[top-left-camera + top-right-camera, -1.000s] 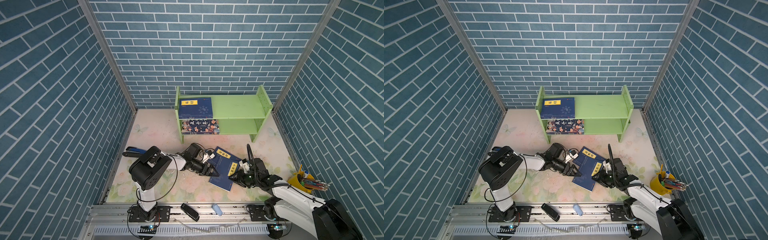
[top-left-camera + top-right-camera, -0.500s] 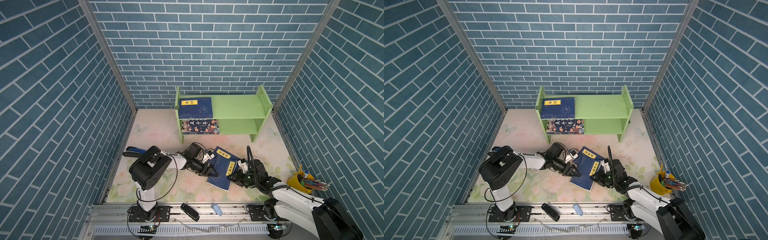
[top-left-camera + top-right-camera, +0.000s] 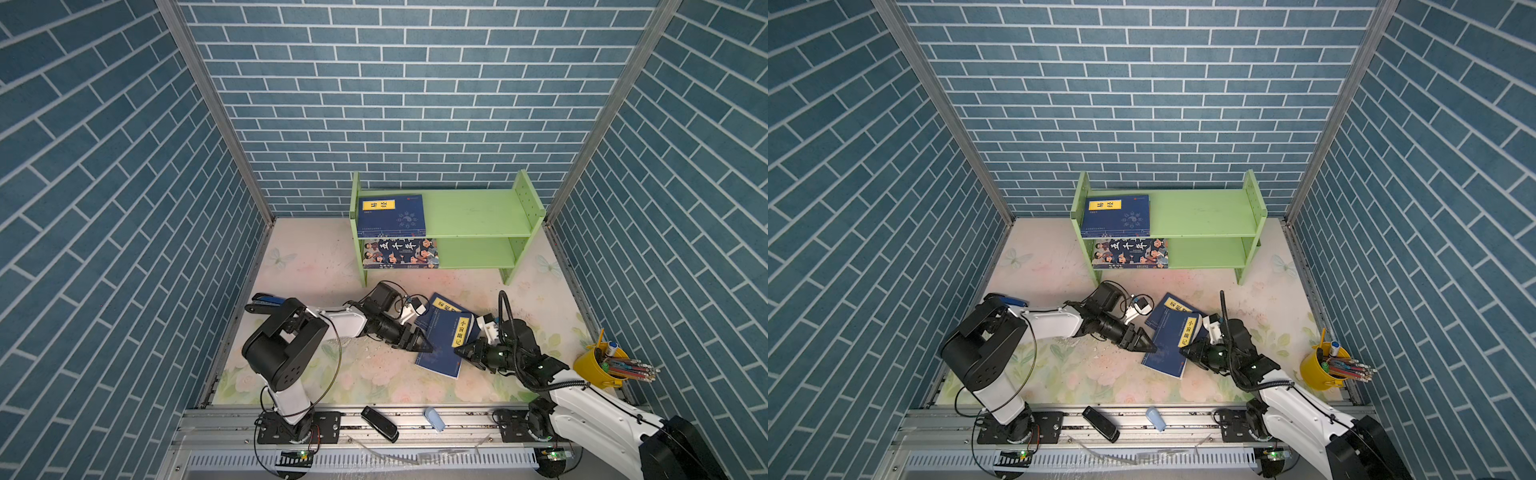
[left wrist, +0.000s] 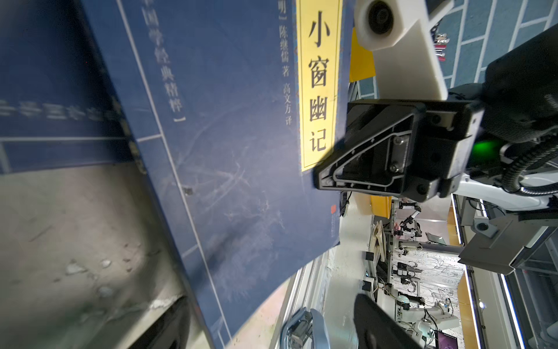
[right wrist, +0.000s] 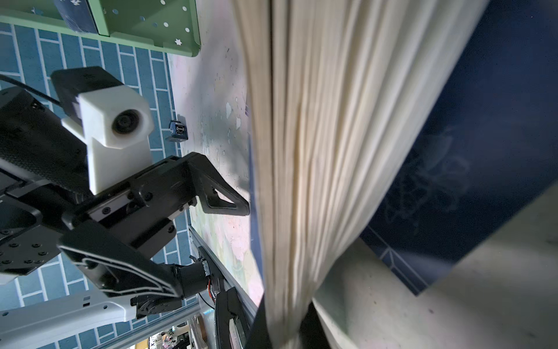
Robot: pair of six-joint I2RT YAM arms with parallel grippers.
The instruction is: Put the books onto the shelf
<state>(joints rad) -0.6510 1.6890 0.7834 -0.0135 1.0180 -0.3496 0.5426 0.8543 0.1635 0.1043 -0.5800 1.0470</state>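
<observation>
Two thin navy books with yellow labels lie stacked on the floor mat in both top views, the upper book (image 3: 444, 343) skewed over the lower book (image 3: 441, 306). My right gripper (image 3: 462, 353) is shut on the upper book's page edge, whose cream pages (image 5: 317, 151) fan out from between the black fingertips (image 5: 259, 329). My left gripper (image 3: 420, 344) stands open at that book's opposite edge; its cover (image 4: 229, 151) runs between the spread fingers (image 4: 380, 326). The light green shelf (image 3: 478, 216) at the back holds a navy book (image 3: 390, 216) on top and the cartoon book (image 3: 401, 253) below.
A yellow pencil cup (image 3: 598, 368) stands at the right wall. A black remote (image 3: 379, 424) and a light blue cap (image 3: 434, 419) lie on the front rail. A dark blue object (image 3: 266, 300) sits by the left wall. Brick walls close three sides.
The right gripper has turned a little and closed on the upper book's page edge, nudging that book. The left arm has stayed at the book's other edge.
</observation>
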